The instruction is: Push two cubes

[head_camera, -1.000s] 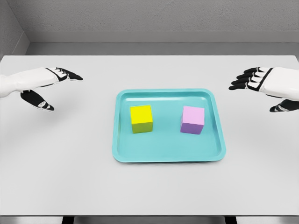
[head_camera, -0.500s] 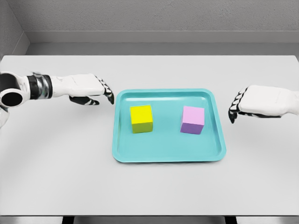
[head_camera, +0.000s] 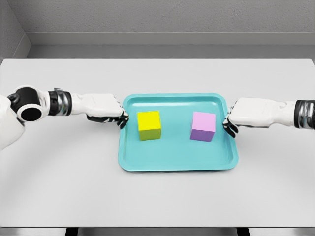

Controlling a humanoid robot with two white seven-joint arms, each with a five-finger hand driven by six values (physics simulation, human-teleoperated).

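Mid-frame, the yellow cube and the pink cube sit apart on the tray. The left hand and the right hand flank its rims, fingers relaxed, holding nothing.

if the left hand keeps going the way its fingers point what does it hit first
Most likely the yellow cube. The left hand points right, fingertips at the teal tray's left rim; if they ride low, the rim could catch first. Height is unclear.
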